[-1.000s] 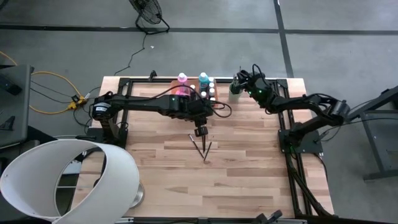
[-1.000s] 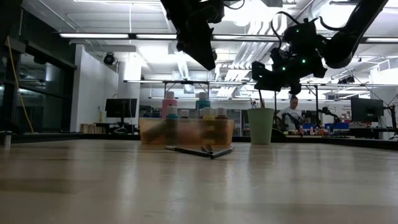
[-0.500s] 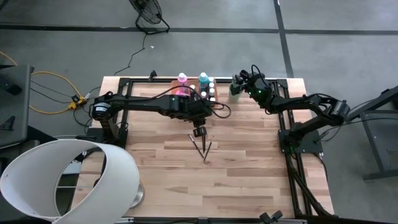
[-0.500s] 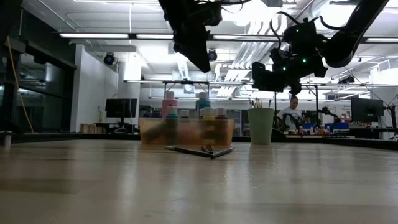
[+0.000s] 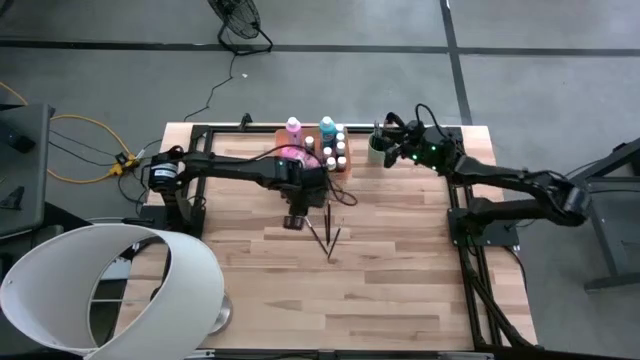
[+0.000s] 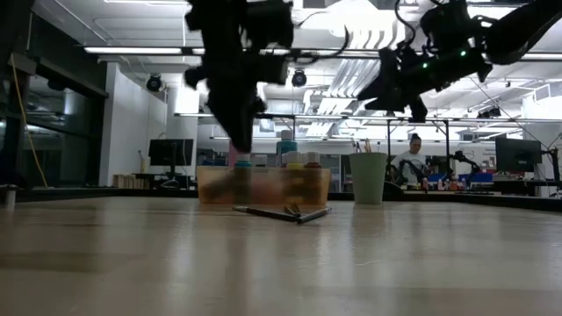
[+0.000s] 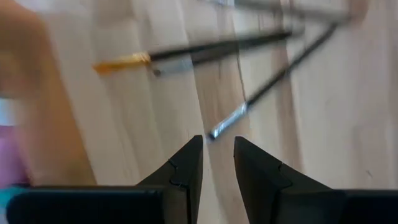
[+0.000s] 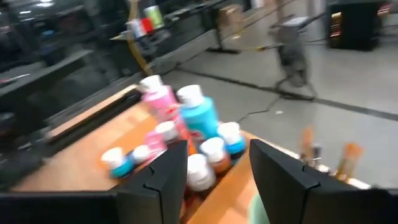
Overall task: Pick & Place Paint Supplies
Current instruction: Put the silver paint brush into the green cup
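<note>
Several thin dark-handled paintbrushes [image 5: 326, 236] lie crossed on the wooden table [image 5: 400, 280], so the empty left gripper [image 7: 216, 163], fingers barely parted, may scatter them while the spread right gripper [image 8: 216, 163] hovers over the green cup [image 5: 377, 150].

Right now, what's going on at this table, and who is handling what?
Two arms are sorting paint supplies. The left gripper hovers over the wood beside a few loose paintbrushes, fingers nearly closed with nothing between them. The right gripper is open and empty above the light green cup, which already holds brushes. The paint bottles stand in the orange tray at the back of the table.
</note>
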